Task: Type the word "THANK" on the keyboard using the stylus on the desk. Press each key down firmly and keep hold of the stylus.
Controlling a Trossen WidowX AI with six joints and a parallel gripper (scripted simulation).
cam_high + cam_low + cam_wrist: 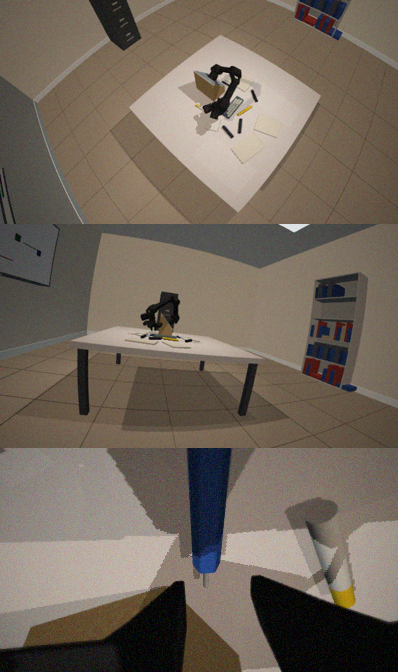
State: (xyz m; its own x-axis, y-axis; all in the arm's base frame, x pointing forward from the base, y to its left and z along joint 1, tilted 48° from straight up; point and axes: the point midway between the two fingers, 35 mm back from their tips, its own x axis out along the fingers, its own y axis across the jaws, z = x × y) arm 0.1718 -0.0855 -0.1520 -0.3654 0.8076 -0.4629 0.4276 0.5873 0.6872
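Above the desk point(199, 149) point(172, 350), my hand point(209, 114) point(150, 327) point(217, 587) is partly open, with nothing between its fingers. Just beyond the fingertips in my wrist view I see the blue stylus point(207, 513), its thin grey tip towards me. A white marker with a yellow end point(198, 106) point(335, 563) lies beside it. Near my hand sits the keyboard point(234, 107), with a yellow marker point(245, 111) point(170, 338) along its other side.

Place: an office
Storage: dark filing cabinet point(123, 30) point(166, 301); bookshelf point(362, 300) with red and blue binders
Wall: whiteboard point(30, 260)
Worktop point(199, 149) point(166, 351): keyboard point(234, 107), paper pads point(247, 148) point(142, 341)
Floor point(99, 76) point(159, 423): square tiles
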